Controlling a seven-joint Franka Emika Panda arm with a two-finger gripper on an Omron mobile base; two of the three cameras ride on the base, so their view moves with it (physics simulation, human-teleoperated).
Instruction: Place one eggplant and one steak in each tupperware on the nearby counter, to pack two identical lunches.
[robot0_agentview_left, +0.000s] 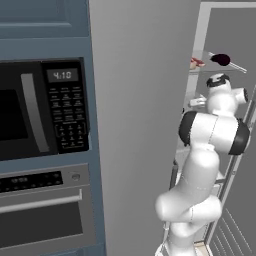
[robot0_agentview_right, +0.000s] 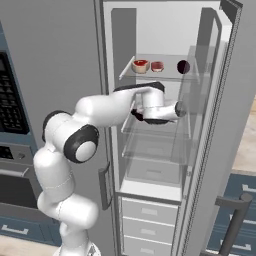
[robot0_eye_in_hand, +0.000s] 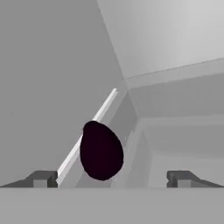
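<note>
The gripper (robot0_eye_in_hand: 109, 179) was held spread wide and empty inside the open fridge (robot0_agentview_right: 150, 30), evidently lined up for a grasp. The eggplant (robot0_eye_in_hand: 101, 151) lay near the shelf (robot0_agentview_right: 165, 75)'s right edge, two steaks (robot0_agentview_right: 148, 65) toward its left.

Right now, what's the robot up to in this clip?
The white arm is reaching into the open fridge. On its upper glass shelf lie two steaks and a dark eggplant. The gripper sits below that shelf with its jaws wide open and nothing between them; in the hand view an eggplant lies just ahead. Nothing has been picked up, so packing hasn't visibly started.
</note>
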